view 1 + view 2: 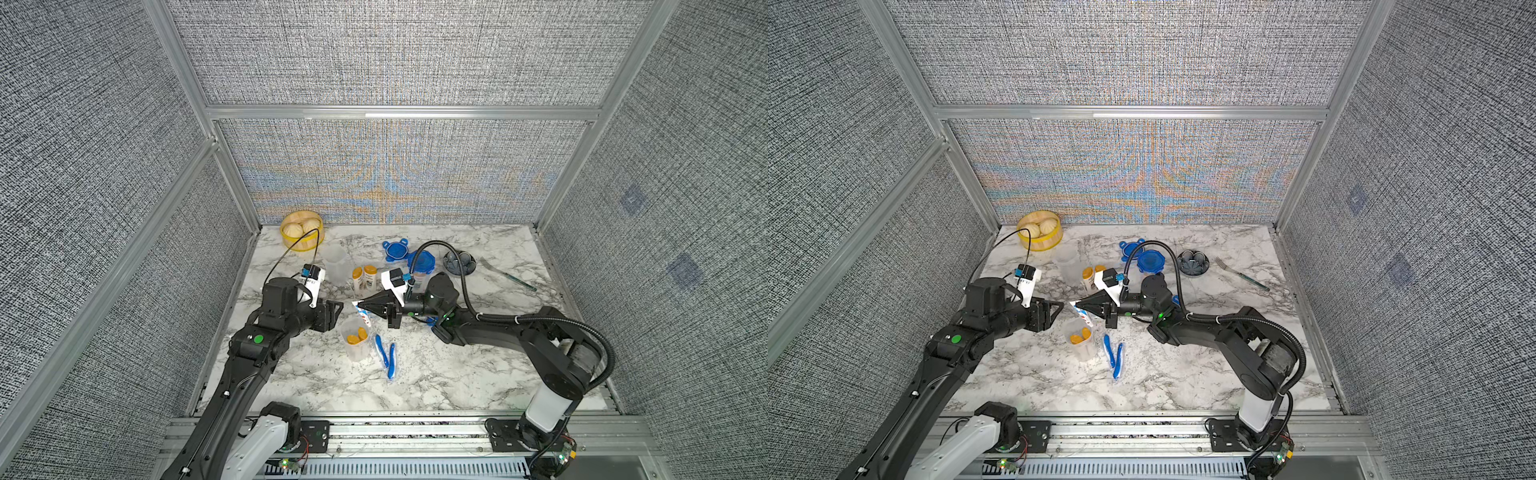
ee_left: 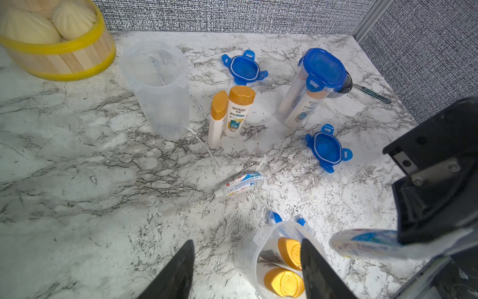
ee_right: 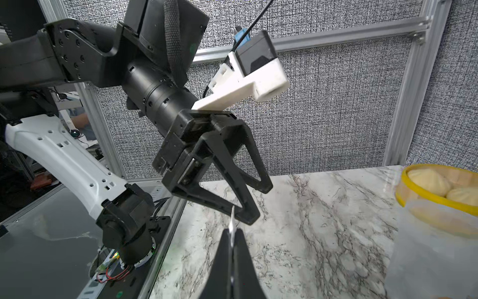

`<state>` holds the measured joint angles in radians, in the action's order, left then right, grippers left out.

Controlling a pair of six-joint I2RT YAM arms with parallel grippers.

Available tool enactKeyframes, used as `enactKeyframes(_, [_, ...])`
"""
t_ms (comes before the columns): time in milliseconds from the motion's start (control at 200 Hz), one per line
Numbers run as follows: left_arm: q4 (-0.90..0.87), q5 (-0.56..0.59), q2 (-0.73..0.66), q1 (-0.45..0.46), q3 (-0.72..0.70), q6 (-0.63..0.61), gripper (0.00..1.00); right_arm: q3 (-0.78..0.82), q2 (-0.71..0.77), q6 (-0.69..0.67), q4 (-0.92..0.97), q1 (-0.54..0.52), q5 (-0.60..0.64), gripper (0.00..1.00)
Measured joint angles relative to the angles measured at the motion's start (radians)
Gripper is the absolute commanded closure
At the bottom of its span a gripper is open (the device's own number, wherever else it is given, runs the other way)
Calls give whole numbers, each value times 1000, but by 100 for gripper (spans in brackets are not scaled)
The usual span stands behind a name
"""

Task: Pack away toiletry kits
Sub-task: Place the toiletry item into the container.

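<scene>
Both arms reach in from the near edge of the worktop [image 1: 457, 374] and come together near its middle. Their wrists are roughly level and their end effectors point at each other, tips near but apart.

The left arm [image 1: 249, 345] climbs from its base at the near left, bends at the elbow and runs rightward. The left end effector [image 1: 337, 311] has its jaws apart with nothing between them. It is clear of the worktop and just left of the open cup [image 1: 355, 340]. In the left wrist view that cup shows below, partly behind one finger [image 2: 315, 271].

The right arm [image 1: 540, 332] rises from its base at the near right, folds at a high elbow and stretches its forearm leftward, well above the worktop. The right end effector [image 1: 359, 306] is pinched together on the flat end of a tube [image 1: 365, 318]. The right wrist view shows a thin white edge between the closed fingers [image 3: 245, 266]. The tube slants down from the tips, its lower end over the far rim of the open cup; whether it touches the rim I cannot tell.

The open cup stands upright with two bottles [image 1: 356, 336] inside, orange caps up. Two toothbrushes [image 1: 386, 355] lie on the worktop just right of it. A second tube [image 2: 240, 182] lies flat farther back. Behind it the other bottles [image 1: 364, 278] stand side by side, between an empty cup [image 1: 334, 264] and a lidded cup [image 1: 422, 268] with a bottle showing inside. A loose lid [image 1: 397, 250] lies behind them.
</scene>
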<state>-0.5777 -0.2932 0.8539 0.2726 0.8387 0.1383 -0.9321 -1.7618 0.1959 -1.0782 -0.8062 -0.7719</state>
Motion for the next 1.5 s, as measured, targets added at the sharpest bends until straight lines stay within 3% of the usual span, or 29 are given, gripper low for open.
enactKeyframes(320, [0,-1,6,0,0,0,36,-68,-127,-27,-25,-9,-15,100])
enactKeyframes(706, [-7,18,19,-6,1,0,36,-91,-181,-83,-48,-18,-15,100])
enactKeyframes(851, [-7,24,19,-7,1,0,36,-70,-182,-93,-37,-25,-5,64])
enactKeyframes(991, [-7,24,26,-8,3,0,36,-29,-131,-119,-15,-26,12,47])
enactKeyframes(1096, [-7,24,28,-9,8,-5,36,-6,-60,-146,36,-26,33,44])
enactKeyframes(1261, [3,-45,44,-8,-2,-43,35,-27,103,-171,322,-2,135,44])
enactKeyframes(1386, [2,-136,85,-6,0,-69,35,-203,195,-175,716,33,291,45])
enactKeyframes(1496, [4,-189,86,-5,3,-90,35,-350,208,-125,1024,80,357,50])
